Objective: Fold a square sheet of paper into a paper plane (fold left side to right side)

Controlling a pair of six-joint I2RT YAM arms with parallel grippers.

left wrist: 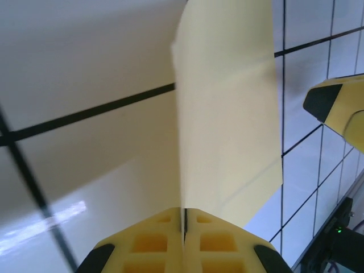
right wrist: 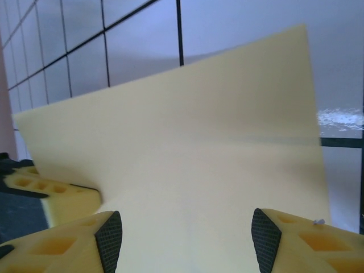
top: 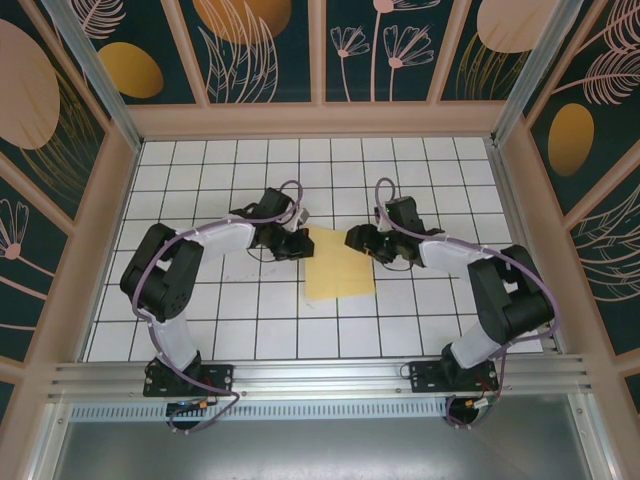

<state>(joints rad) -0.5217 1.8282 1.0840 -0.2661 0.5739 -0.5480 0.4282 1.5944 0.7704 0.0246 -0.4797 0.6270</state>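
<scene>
The left gripper [left wrist: 183, 226] is pinching the square sheet of paper [top: 340, 270] by its left edge — seemingly raised — while the right gripper [right wrist: 186, 232] is hovering spread at the opposite edge.

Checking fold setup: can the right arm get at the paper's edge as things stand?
Likely yes: the right end effector stands open right at the paper, with nothing between them. The left end effector pinches the opposite edge.

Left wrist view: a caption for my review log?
Left gripper shut on an edge of the square sheet of paper above the tiled table.
</scene>
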